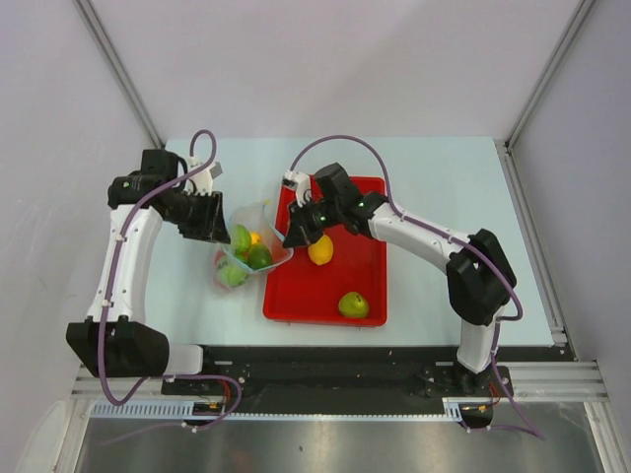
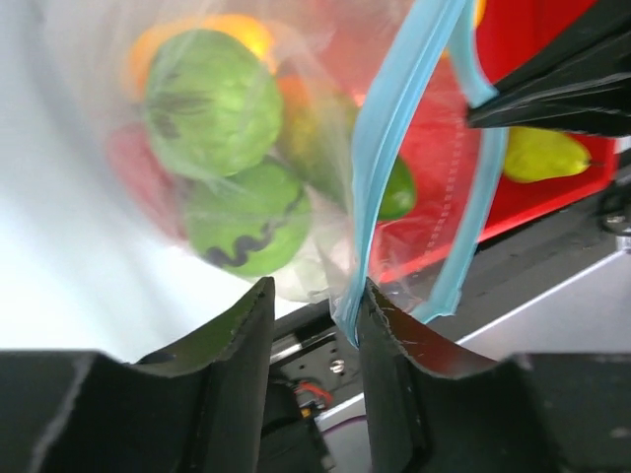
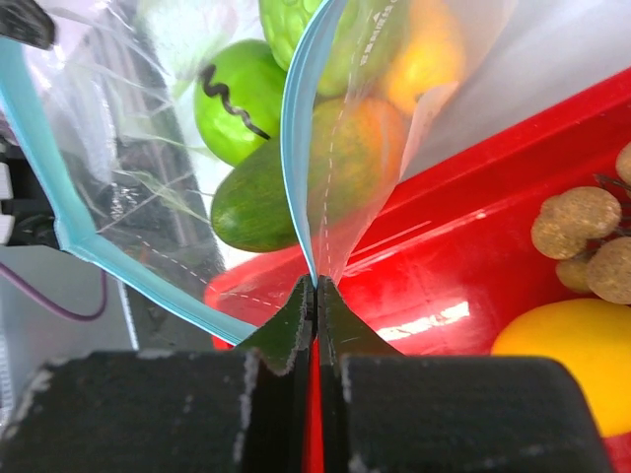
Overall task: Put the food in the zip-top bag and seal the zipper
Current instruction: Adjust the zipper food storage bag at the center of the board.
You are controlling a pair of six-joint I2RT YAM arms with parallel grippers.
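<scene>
The clear zip-top bag (image 1: 252,248) stands open at the red tray's left edge, with green round fruits (image 2: 209,101) and an orange-green mango (image 3: 357,150) inside. My right gripper (image 3: 316,286) is shut on the bag's light-blue zipper (image 3: 295,148) at the bag's right rim (image 1: 294,236). My left gripper (image 2: 314,292) is open at the bag's left rim (image 1: 219,229); the zipper's end (image 2: 392,128) lies against its right finger. A yellow lemon (image 1: 320,249), brown nuts (image 3: 582,236) and a green-yellow fruit (image 1: 354,304) lie in the tray.
The red rectangular tray (image 1: 367,197) sits mid-table, right of the bag, under my right arm. Purple cables loop over both arms. The table's near edge borders the black rail with the arm bases (image 1: 325,370).
</scene>
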